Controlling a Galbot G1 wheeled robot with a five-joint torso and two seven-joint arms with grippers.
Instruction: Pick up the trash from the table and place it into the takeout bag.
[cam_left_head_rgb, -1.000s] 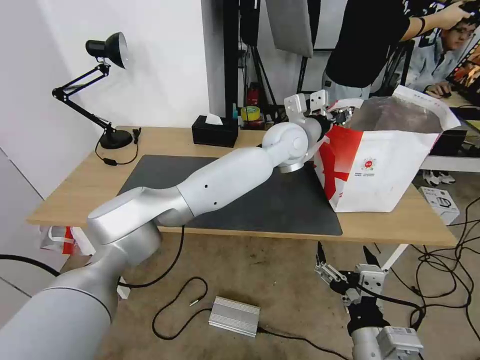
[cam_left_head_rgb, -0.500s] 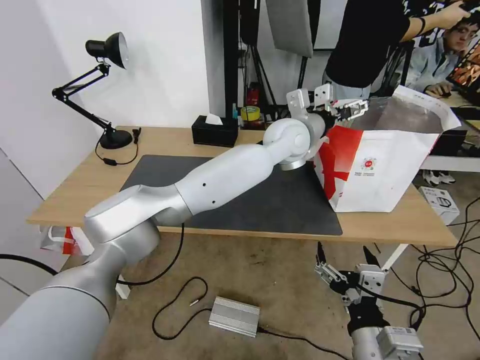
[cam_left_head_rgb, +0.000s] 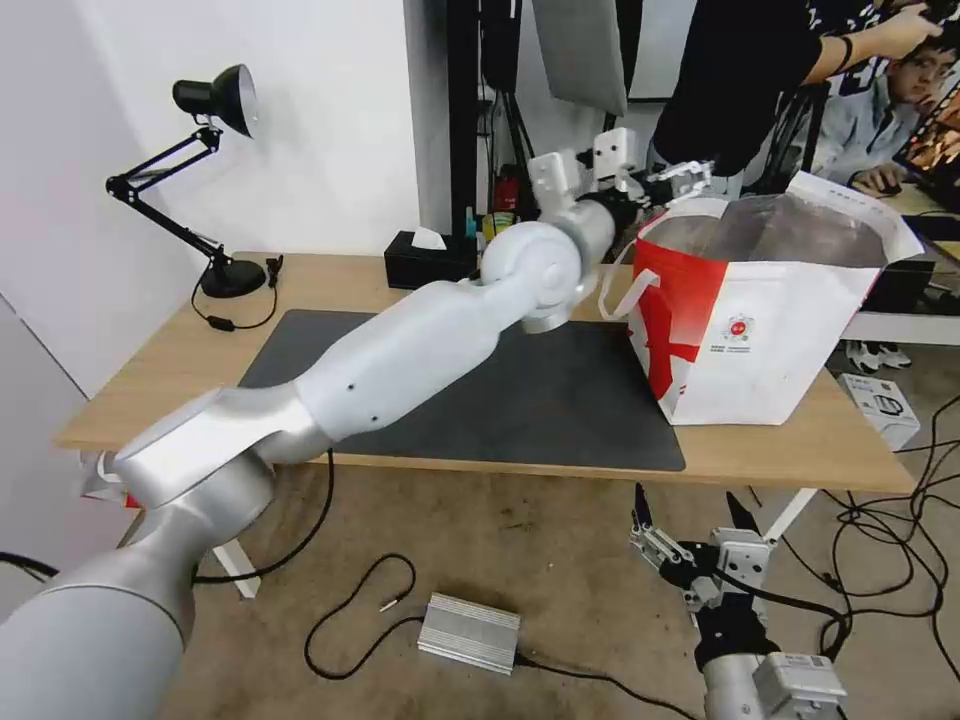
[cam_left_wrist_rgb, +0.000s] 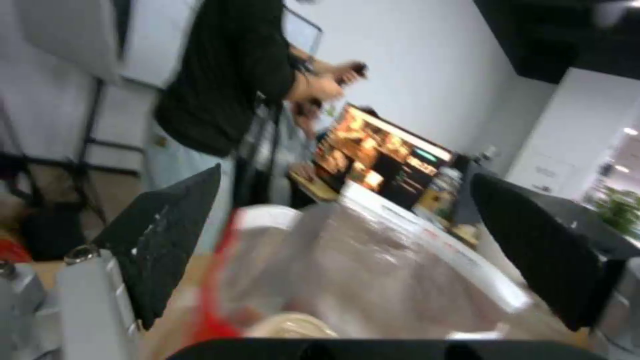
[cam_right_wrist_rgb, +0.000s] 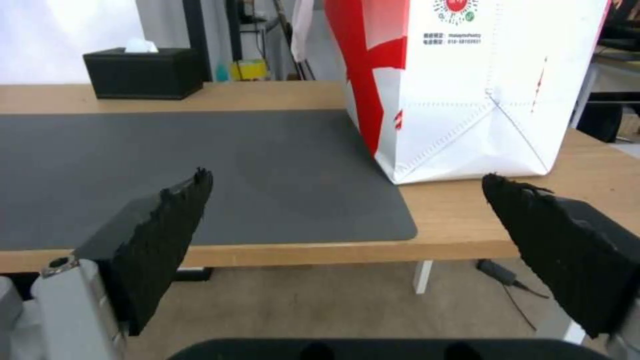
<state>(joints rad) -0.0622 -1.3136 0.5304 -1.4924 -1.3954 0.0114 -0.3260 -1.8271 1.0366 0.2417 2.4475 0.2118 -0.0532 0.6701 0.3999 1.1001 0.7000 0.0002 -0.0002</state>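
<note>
Trash, judged by the pale beige rounded rim (cam_left_wrist_rgb: 287, 325) glimpsed just below the left pincer (cam_left_head_rgb: 683, 176), already down inside the takeout bag (cam_left_head_rgb: 760, 330); too blurred to name for sure. Left pincer spread wide, nothing between its black fingers (cam_left_wrist_rgb: 167, 235), hovering above the bag's open mouth at the rim nearest the arm. Bag directly under and beyond it, standing upright on the tabletop (cam_left_head_rgb: 150, 390), partly on the dark mat (cam_left_head_rgb: 560, 400).

Right pincer (cam_left_head_rgb: 686, 497) parked in front of the table's front edge, a little higher than the tabletop, also spread and empty. Bare mat straight ahead of it, bag's lower corner ahead and to one side, black tissue box (cam_left_head_rgb: 430, 262) far beyond.

Progress, as a judgement: dropping-in apparently done for whatever was carried; little or nothing left to collect, going by the bare mat. Contents of the bag otherwise hidden by its walls.

Materials: bag boxy and stiff-sided, smooth white with a red panel and small round logo, crinkled silver foil lining, limp white handle loop. Mat flat, matte, dark grey. Tabletop pale wood grain. Finger pads black, rough and frayed at the edges.
</note>
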